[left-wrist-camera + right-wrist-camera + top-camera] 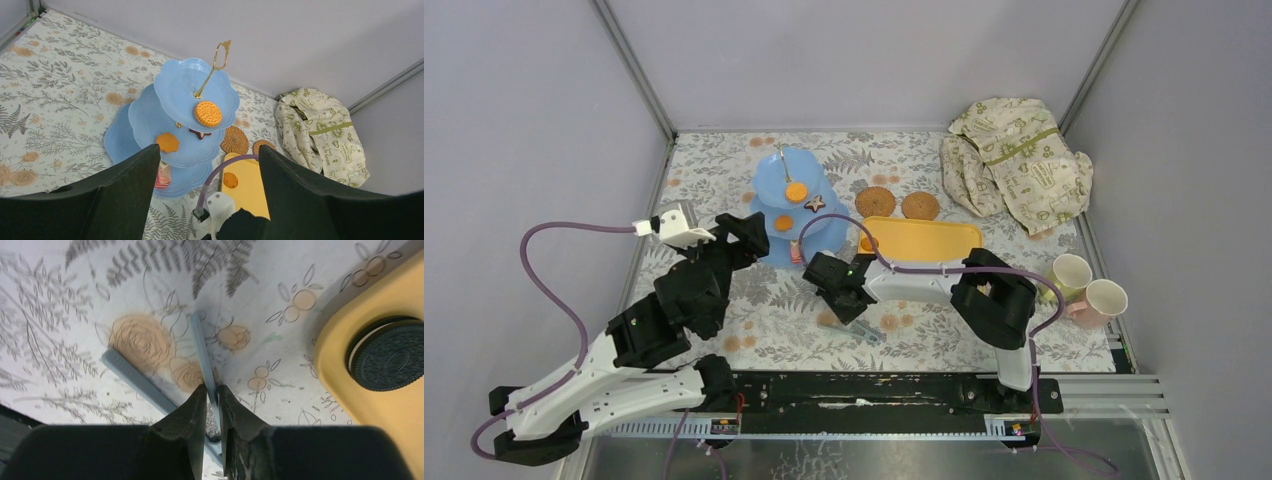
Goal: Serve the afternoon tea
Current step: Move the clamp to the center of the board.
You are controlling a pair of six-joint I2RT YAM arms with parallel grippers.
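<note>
One overhead view, two wrist views.
The top camera looks down from the near edge over the whole worktop [714,170]. The left wrist camera faces the blue three-tier stand [175,95] from above; the right wrist camera hangs close over the grey tongs [200,350]. All three show the yellow tray [380,410].

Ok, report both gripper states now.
Left gripper: open, holding nothing.
Right gripper: shut on one arm of the grey tongs.

No legible text, label, brand or number appears in any view. The green print on the cream cloth [320,130] is too small to make out words.
</note>
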